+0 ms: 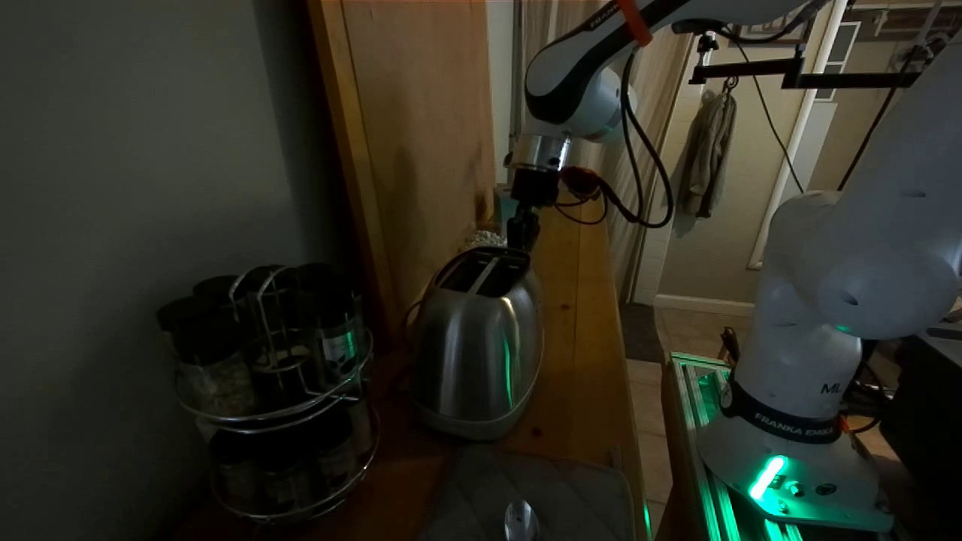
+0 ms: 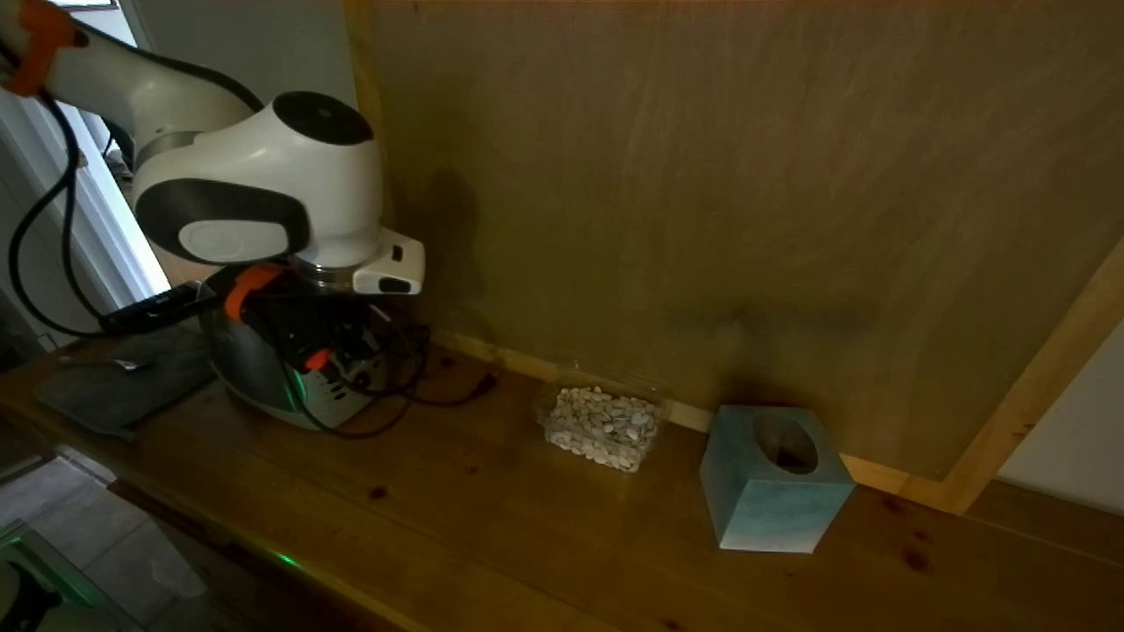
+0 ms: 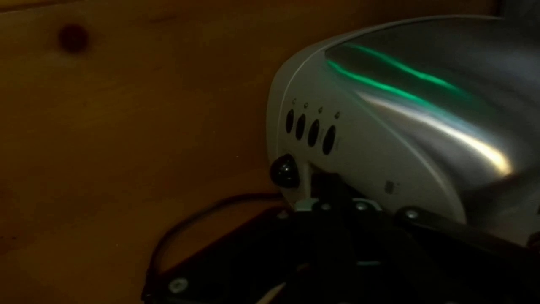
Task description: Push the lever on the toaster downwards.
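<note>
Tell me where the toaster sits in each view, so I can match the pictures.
In an exterior view: the toaster is centred across, a little below mid-height.
In an exterior view: the toaster is toward the left, below the robot's arm and partly hidden.
In the wrist view: the toaster takes up much of the right half.
Shared landmark: the wooden counter under it shows in all three.

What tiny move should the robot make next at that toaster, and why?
Probably ease the fingers slightly down toward the wooden worktop. In the wrist view, their tips seem close above what looks like the lever, above the dark rounded knob on the end of the toaster, so a gentle downward press would likely meet it. I can't tell whether they touch it.
</note>
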`<state>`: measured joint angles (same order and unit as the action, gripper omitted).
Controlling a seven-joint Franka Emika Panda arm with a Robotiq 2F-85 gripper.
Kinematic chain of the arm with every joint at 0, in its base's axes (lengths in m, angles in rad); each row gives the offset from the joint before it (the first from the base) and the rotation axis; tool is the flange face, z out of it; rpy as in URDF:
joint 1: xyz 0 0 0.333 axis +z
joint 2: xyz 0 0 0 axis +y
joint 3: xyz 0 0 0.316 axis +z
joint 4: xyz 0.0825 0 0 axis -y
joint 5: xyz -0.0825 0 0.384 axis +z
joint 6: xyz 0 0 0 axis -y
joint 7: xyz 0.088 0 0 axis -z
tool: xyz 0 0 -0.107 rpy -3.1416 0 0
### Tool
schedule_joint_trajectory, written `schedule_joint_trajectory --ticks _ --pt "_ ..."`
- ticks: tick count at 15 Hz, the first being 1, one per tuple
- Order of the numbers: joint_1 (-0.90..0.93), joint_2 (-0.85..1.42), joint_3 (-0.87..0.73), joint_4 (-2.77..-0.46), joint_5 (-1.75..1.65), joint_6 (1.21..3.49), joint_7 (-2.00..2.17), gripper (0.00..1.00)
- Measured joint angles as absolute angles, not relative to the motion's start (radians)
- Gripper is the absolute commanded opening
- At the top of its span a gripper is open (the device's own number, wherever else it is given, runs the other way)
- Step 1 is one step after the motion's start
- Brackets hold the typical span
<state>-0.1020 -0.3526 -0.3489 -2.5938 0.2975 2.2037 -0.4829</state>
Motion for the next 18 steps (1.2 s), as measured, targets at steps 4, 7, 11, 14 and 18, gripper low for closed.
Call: schedule_joint_trajectory --ticks 4,7,11,14,18 --pt "-0.102 -0.347 -0.349 -2.590 0.298 2.200 -0.486 0.00" --pt "-0.102 -0.344 -0.349 -2.587 0.298 2.197 -0.487 0.00" --pt "-0.102 -0.344 -0.348 -2.587 0.298 2.197 -0.489 0.00" --pt "-0.103 -0.345 -0.344 -2.586 0.294 2.197 -0.498 0.00" --pt "-0.105 -0.355 -0.327 -2.581 0.268 2.198 -0.500 0.00"
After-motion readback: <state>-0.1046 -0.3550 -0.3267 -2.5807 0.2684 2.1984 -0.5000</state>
